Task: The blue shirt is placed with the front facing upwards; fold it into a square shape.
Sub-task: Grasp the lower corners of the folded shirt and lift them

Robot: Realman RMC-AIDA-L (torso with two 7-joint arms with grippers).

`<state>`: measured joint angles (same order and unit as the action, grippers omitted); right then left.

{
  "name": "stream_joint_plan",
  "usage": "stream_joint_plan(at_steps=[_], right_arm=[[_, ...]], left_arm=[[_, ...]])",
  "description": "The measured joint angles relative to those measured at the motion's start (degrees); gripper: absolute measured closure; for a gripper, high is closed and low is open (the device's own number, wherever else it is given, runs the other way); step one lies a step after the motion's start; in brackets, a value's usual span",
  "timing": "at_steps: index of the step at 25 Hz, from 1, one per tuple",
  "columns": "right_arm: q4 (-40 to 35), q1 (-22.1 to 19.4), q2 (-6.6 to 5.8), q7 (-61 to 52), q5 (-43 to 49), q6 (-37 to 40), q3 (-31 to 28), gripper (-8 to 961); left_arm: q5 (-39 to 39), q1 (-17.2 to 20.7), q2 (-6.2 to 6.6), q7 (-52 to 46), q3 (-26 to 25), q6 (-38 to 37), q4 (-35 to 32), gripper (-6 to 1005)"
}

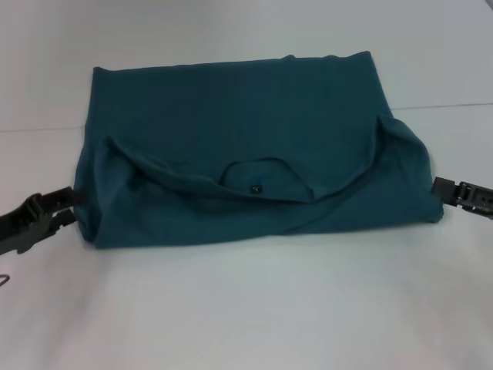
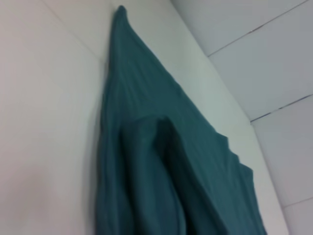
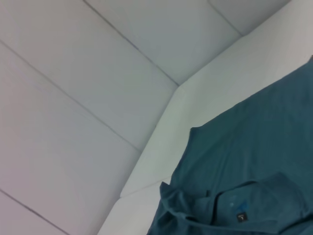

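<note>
The large teal-blue cotton shirt [image 1: 254,154] lies on the white table [image 1: 254,308] as a wide, roughly rectangular bundle, plain teal side outward, with no lettering visible. Its near part is folded over the far part, and the round collar [image 1: 254,179] with a small dark label [image 1: 256,187] shows in a curved opening along the front fold.

The left gripper [image 1: 68,202], black and low over the table, sits right at the bundle's near corner on its own side, its tip meeting the cloth edge. Whether its fingers are clamped on the fabric or loose cannot be told, since the tip merges with the shirt's edge.

The right gripper [image 1: 441,188] sits against the opposite end of the bundle, where the cloth bulges into a rounded hump just beside it. Its fingertips show in front of the fabric edge, but its grip cannot be told.

From the left wrist, the shirt [image 2: 161,161] stretches away from that gripper in a narrowing, creased ridge across the table. From the right wrist, the shirt [image 3: 254,161] lies spread close beneath, with the label [image 3: 239,215] near the collar folds.
</note>
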<state>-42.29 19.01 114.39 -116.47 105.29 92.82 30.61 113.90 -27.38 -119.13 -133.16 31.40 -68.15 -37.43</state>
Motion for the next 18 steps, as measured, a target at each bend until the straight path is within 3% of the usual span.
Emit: stream_joint_plan(at_steps=[6,18], right_arm=[[1.52,0.54,-0.3,0.44,0.39,-1.67,-0.04,189],[2.21,-0.46,-0.42,0.58,0.39,-1.67,-0.22,189]], left_arm=[[1.68,0.03,-0.14,5.16,0.24,-0.48,-0.03,438],[1.39,-0.61,-0.31,4.93,0.25,-0.23,0.52,454]])
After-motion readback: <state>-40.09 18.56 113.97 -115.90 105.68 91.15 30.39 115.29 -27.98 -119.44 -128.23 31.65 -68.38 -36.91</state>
